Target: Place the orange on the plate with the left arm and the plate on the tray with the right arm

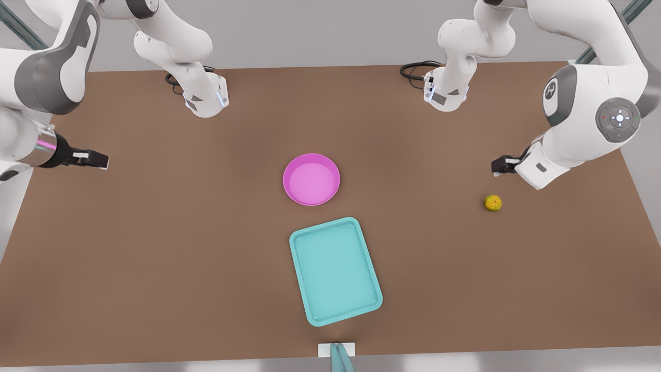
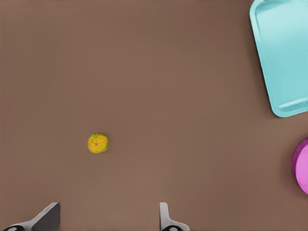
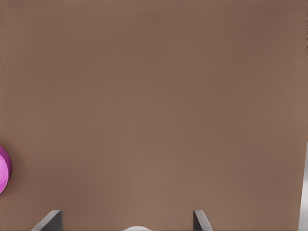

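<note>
Resting on the brown table (image 1: 155, 248), the orange (image 1: 492, 203) sits at the front view's right, well apart from the plate (image 1: 311, 179) and tray (image 1: 335, 270) in the middle. Near it we see the left gripper (image 1: 500, 165), jaws spread wide and empty. Our right gripper (image 1: 95, 159) waits at the far side, jaws wide too.

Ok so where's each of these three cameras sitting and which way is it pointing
Front view: high above the table, looking down at the plate, tray and orange; both arms show.
Left wrist view: on the left arm, facing down at the orange; open left gripper fingertips show.
Right wrist view: on the right arm, facing down at bare table; open right gripper fingertips show.
Shared: the plate edge appears in both wrist views.
</note>
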